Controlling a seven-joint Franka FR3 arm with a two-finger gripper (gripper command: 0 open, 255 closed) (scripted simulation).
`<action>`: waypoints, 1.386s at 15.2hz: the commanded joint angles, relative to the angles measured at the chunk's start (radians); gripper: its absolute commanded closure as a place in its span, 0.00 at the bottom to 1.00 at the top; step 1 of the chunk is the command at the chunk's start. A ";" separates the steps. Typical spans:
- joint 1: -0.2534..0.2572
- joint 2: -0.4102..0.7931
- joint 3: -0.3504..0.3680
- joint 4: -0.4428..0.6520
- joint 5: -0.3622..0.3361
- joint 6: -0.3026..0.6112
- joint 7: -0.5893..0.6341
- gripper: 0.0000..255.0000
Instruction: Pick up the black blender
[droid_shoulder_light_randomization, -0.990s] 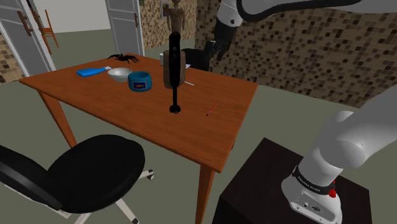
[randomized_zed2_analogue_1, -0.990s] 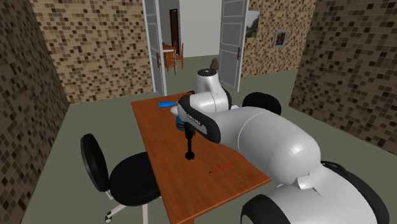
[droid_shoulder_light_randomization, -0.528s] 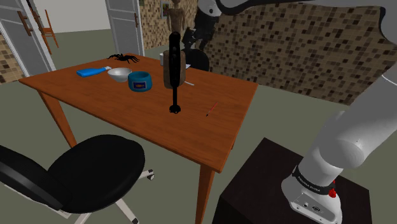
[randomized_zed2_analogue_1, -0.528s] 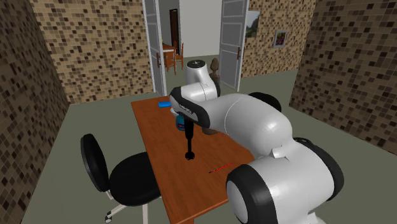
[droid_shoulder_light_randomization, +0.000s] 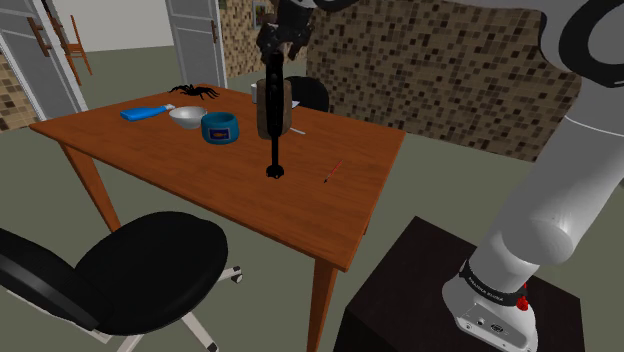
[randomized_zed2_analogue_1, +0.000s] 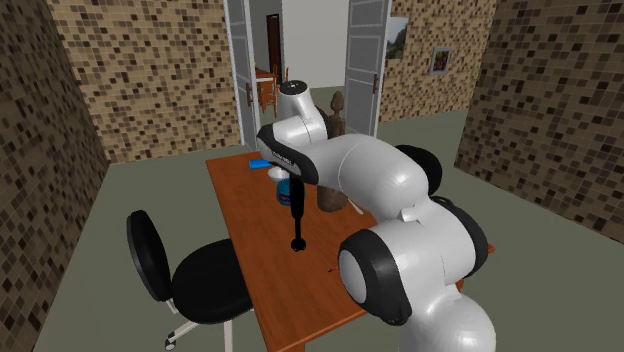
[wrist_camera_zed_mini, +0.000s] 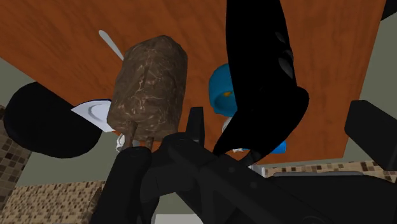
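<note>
Arm (droid_shoulder_light_randomization: 566, 160) arched high over table (droid_shoulder_light_randomization: 180, 172), end effector (droid_shoulder_light_randomization: 281, 44) hovering just above upright black blender (droid_shoulder_light_randomization: 271, 108), jaws apart.

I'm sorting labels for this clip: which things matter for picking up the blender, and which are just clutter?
Job: black blender, gripper, table.
Lying about: blue tub, white bowl, spider, red stick, office chair.
</note>
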 joint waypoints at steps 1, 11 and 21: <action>0.001 0.009 0.001 -0.003 -0.008 0.017 0.010 0.00; -0.002 -0.003 -0.002 -0.093 -0.013 0.095 0.022 1.00; 0.000 0.003 0.000 -0.045 -0.010 0.053 0.016 1.00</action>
